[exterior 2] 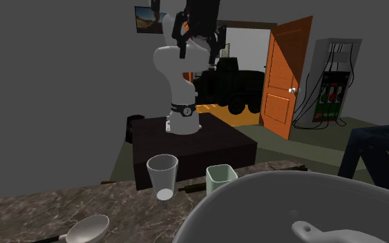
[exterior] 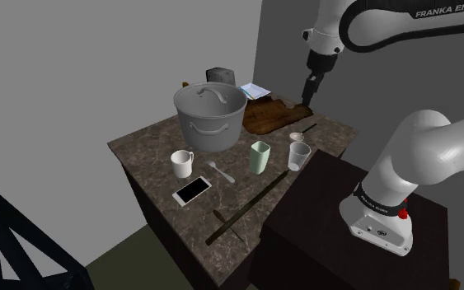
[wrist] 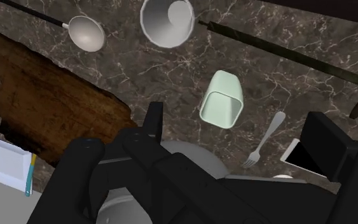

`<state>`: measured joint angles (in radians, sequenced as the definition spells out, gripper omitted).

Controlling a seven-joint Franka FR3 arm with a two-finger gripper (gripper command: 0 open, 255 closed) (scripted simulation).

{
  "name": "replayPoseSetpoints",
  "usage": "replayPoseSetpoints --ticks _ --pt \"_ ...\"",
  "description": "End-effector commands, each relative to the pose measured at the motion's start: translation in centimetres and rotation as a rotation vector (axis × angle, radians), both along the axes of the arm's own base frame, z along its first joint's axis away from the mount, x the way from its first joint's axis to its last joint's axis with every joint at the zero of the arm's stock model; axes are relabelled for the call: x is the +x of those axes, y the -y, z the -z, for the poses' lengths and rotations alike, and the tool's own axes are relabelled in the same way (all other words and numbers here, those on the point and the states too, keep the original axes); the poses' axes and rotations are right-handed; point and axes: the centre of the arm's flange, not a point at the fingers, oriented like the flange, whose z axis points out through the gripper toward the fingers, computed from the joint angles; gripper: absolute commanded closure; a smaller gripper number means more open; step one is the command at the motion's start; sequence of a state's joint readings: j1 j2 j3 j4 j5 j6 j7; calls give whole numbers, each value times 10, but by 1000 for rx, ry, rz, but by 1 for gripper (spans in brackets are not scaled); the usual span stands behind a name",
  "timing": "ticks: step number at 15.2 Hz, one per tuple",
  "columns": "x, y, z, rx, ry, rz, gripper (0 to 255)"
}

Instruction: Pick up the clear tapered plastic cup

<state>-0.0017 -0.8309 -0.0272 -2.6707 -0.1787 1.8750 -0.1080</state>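
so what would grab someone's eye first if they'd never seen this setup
The big grey pot dominates the middle of the dark marbled table. Nearer the stand, a clear tapered cup and a pale green cup stand upright side by side, with the black gripper hanging high above the table. In the second exterior view, an open orange door stands out behind the arm.
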Motion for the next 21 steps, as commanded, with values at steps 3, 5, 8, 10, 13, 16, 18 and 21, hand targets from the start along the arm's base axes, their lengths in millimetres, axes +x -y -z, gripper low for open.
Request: replayPoseSetpoints --ticks 3,5,8,10,13,16,18,21 --pt "-2 13 52 -7 -3 -15 0" --pt "-3 18 78 -10 -6 -22 0" --pt "-4 27 116 -16 -10 -33 0" --pt "-5 33 142 -19 -12 -40 0" --pt "-7 43 180 -25 -16 -50 0" --pt "-8 52 219 -30 -20 -61 0" --pt "-9 58 244 -33 -23 -68 0" --pt "-11 68 282 -39 -27 -79 0"
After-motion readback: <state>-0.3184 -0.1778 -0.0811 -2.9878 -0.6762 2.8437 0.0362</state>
